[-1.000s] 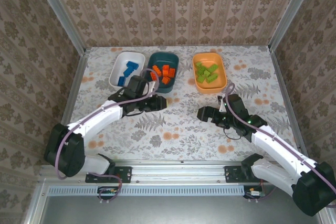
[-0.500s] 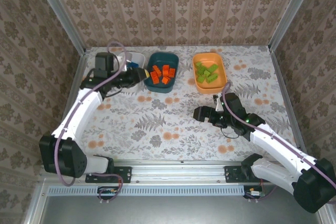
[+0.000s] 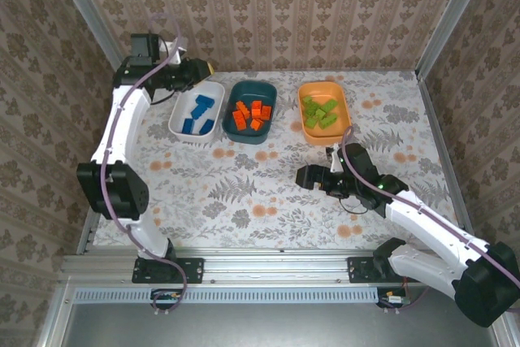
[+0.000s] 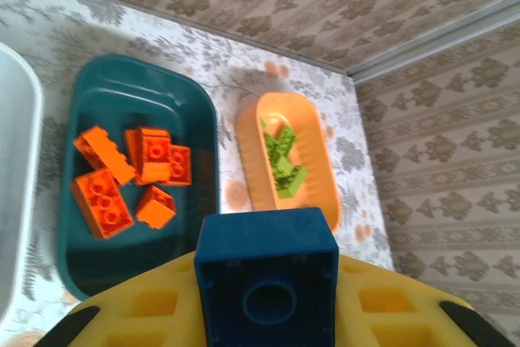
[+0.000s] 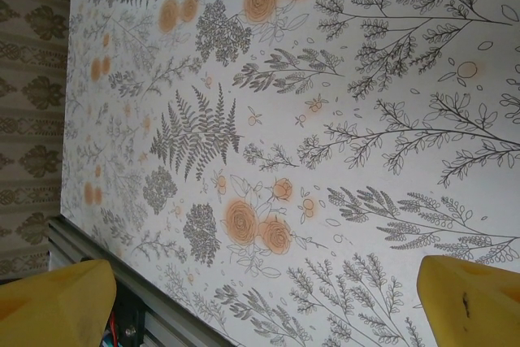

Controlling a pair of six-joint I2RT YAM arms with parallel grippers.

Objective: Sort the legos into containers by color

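The left arm reaches up and back toward the far-left corner, and the left gripper (image 3: 201, 68) hangs in the air near the far edge of the white bin (image 3: 210, 90), close to the wallpapered back wall. Its yellow fingers (image 4: 142, 313) are clamped on a single blue brick (image 4: 266, 278), which sits squarely between them with its hollow underside facing the wrist camera and a yellow pad on either side. Looking past that brick from the wrist, the dark teal bin (image 4: 122, 91) lies below with a loose heap of orange bricks (image 4: 130, 180) inside, the orange bin (image 4: 313, 193) sits just beyond it holding green bricks (image 4: 282, 160), and a sliver of the white bin's rim shows at the left edge. From overhead the three bins stand in a row along the back of the flowered table (image 3: 268, 193): white on the left with a few blue bricks (image 3: 197, 113) in it, teal just beside it, orange a little apart to the right. The right gripper (image 3: 302, 176) is low over the middle of the table, well in front of the orange bin, pointing left. Its yellow fingertips (image 5: 57, 306) are spread wide, with only the patterned tabletop between them and nothing held.
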